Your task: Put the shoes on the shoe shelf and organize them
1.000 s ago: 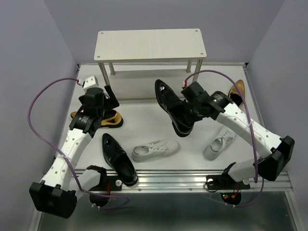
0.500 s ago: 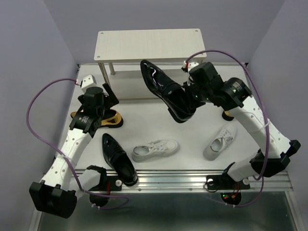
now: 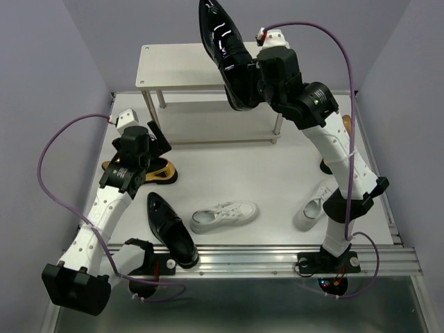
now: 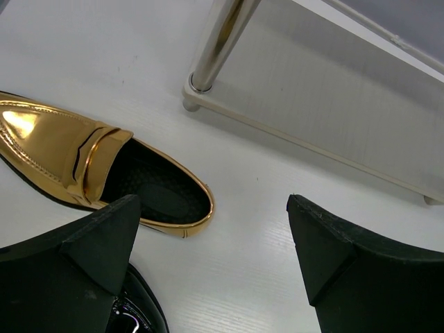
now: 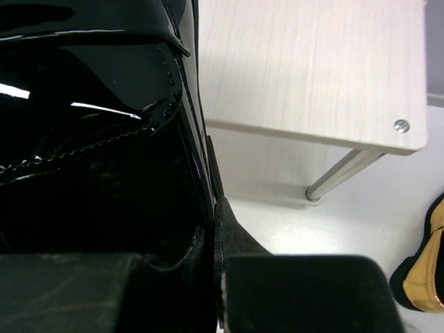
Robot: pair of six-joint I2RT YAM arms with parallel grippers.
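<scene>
**Top view.** The right tool (image 3: 258, 69) is clenched on the heel end of a black dress shoe (image 3: 223, 48). It holds the shoe in the air above the shoe shelf (image 3: 173, 66), which stands at 12 o'clock on the counter (image 3: 277, 173). The toe points toward 12 o'clock. No shoe is seen resting on the shelf.

Five shoes lie on the counter:
- a gold loafer (image 3: 163, 172) at 9 o'clock, just beside the left tool (image 3: 154, 135)
- the second black dress shoe (image 3: 170, 230) at 7 o'clock
- one white sneaker (image 3: 223, 215) at 6 o'clock
- the other white sneaker (image 3: 316, 205) at 4 o'clock
- the second gold loafer at 3 o'clock, mostly hidden behind the right arm

**Left wrist view.** The left tool is released, with its fingers (image 4: 90, 257) spread wide and grasping nothing. The gold loafer lies at 9 o'clock and a shelf leg (image 4: 218, 41) stands at 12 o'clock.

**Right wrist view.** The gripped shoe fills the left side. The shelf's top board lies below it at 1 o'clock.

**Progress.** By judgement, the first placement is under way. No shoe is shelved yet, and five more await pickup and pairing.
</scene>
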